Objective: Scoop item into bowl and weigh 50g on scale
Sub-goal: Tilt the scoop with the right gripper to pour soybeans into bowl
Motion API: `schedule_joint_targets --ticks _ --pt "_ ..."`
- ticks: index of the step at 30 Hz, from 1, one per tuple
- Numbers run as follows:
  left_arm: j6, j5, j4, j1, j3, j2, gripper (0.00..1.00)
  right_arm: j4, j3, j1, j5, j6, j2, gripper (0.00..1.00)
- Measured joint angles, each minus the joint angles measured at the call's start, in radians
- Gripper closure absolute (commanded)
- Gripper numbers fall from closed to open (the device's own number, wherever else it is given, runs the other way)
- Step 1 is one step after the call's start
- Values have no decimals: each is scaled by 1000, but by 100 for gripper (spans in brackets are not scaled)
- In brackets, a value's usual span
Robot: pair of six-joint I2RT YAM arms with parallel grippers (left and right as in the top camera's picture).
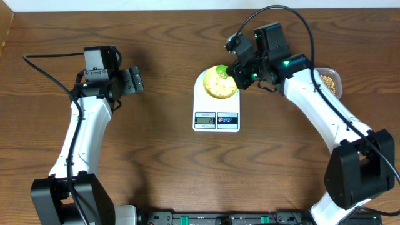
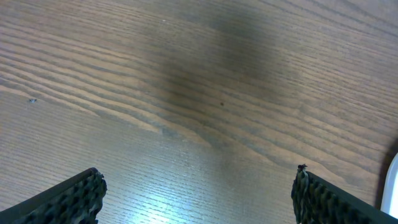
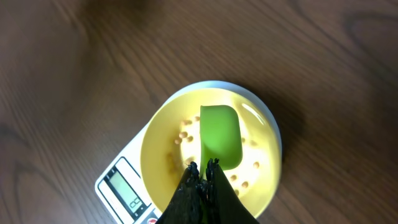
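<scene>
- Beans, small, round and tan, are seen scattered across the bottom of the pale yellow bowl.
- The bowl is set on the round platform of the white scale, which it covers almost to the rim.
- The scale is placed near the middle of the table, with its grey display and coloured buttons turned toward the robot's side.
- A green scoop is held over the back part of the bowl, above the beans; whether anything is left in it cannot be told.
- The right jaws are pressed together on the near end of the scoop, their tips over the bowl's back right edge.
- More beans are kept in a clear container at the table's right edge, partly hidden behind the right arm and well apart from the scale.
- The left jaws are spread wide, with nothing between them, and are held over bare wood well to the left of the scale.
</scene>
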Motion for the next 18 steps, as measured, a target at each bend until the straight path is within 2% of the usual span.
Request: schedule_joint_targets --ticks 10,18 --pt "0 0 0 0 0 0 2 -7 0 68 31 -194 0 99" --pt "0 0 0 0 0 0 2 -13 0 101 149 -294 -39 99"
